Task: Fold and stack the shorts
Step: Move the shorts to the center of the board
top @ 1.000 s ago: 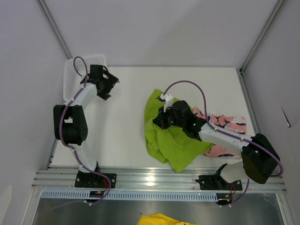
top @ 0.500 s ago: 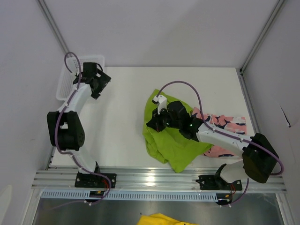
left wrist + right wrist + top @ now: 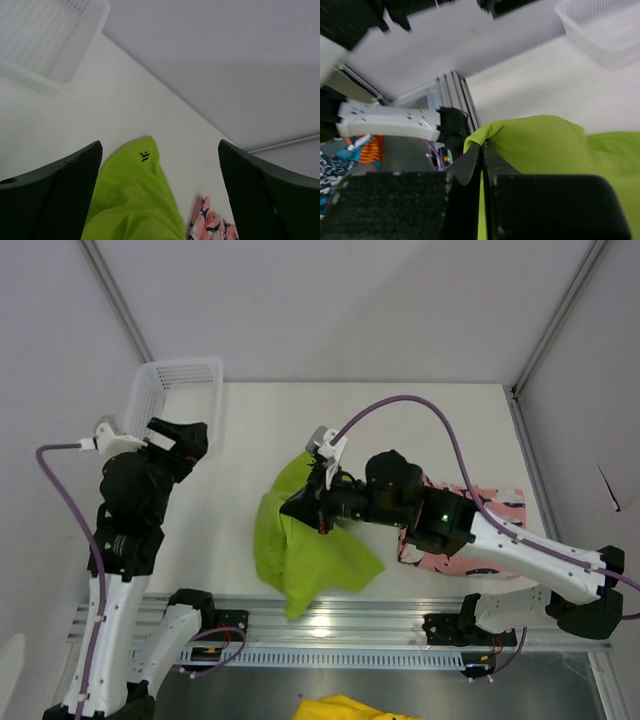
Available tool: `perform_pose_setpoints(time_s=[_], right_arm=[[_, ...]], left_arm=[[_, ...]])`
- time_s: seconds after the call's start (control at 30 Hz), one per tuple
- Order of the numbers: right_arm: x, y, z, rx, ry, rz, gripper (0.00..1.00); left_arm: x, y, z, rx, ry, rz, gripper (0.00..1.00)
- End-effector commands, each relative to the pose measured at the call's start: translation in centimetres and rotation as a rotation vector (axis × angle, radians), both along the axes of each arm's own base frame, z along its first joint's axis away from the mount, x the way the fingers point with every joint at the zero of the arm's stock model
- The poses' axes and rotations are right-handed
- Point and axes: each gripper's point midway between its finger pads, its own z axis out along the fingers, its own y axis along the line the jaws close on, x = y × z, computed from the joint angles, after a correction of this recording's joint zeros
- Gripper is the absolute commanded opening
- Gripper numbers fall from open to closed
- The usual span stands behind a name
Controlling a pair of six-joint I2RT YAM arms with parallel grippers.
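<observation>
Your right gripper (image 3: 483, 148) is pinching the lime green shorts (image 3: 300, 560) by a thin edge. If you swing fast, you are risking the dangling fabric slipping free.

Bright, even light with soft shadows (right wrist view smeared, foreground blurred).
</observation>
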Motion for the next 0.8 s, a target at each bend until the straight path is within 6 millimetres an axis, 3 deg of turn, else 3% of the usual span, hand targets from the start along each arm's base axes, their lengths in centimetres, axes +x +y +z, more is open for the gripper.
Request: perform_pose_setpoints(time_s=[0.0,0.1,0.2,0.27,0.3,0.33,0.37,0.43,0.47,0.57,0.7,0.77], right_arm=[[-1.5,-1.4,7.2,0.13,-0.066,0.02,0.0],[0.7,-2.0,7.4,0.126,-0.059,-0.046,0.0],[5.2,-2.4,5.0,0.105,0.049,-0.088,0.0],[7.3,-1.5,0.6,0.045,0.172,-0.073,0.01],[9.3,-1.9,-1.3,0.012,0.218,-0.107,0.02],[10.2,-1.6,-2.9,-0.022,0.255,-0.112,0.04],[11.4,-0.6,-6.7,-0.1,0.32,-0.116,0.12],[12.7,-0.3,-10.3,-0.178,0.356,-0.142,0.27],[13.9,-0.2,-12.7,-0.226,0.376,-0.187,0.55],[15.1,-0.8,-15.0,-0.261,0.403,-0.24,0.83],[14.7,-1.8,-15.4,-0.262,0.402,-0.273,0.89],[13.7,-2.8,-17.2,-0.306,0.431,-0.294,0.9]], left_arm=[[-1.4,1.4,0.5,0.068,-0.013,0.042,0.99],[-1.9,1.5,0.8,0.101,-0.006,0.03,0.99],[-1.7,0.6,-0.1,0.13,0.023,-0.032,0.99],[-1.6,0.3,-1.6,0.147,0.056,-0.059,0.99],[-1.6,-0.1,-2.0,0.155,0.057,-0.086,0.99],[-1.6,-0.2,-3.6,0.161,0.09,-0.096,0.99],[-1.7,-0.4,-4.0,0.163,0.098,-0.108,0.99],[-2.1,-0.8,-5.4,0.165,0.119,-0.14,0.99],[-2.1,-1.0,-5.6,0.167,0.12,-0.153,0.99],[-2.6,-2.0,-6.2,0.176,0.125,-0.22,0.98],[-3.7,-2.8,-7.3,0.198,0.16,-0.297,0.98],[-4.3,-2.8,-8.0,0.198,0.183,-0.301,0.98]])
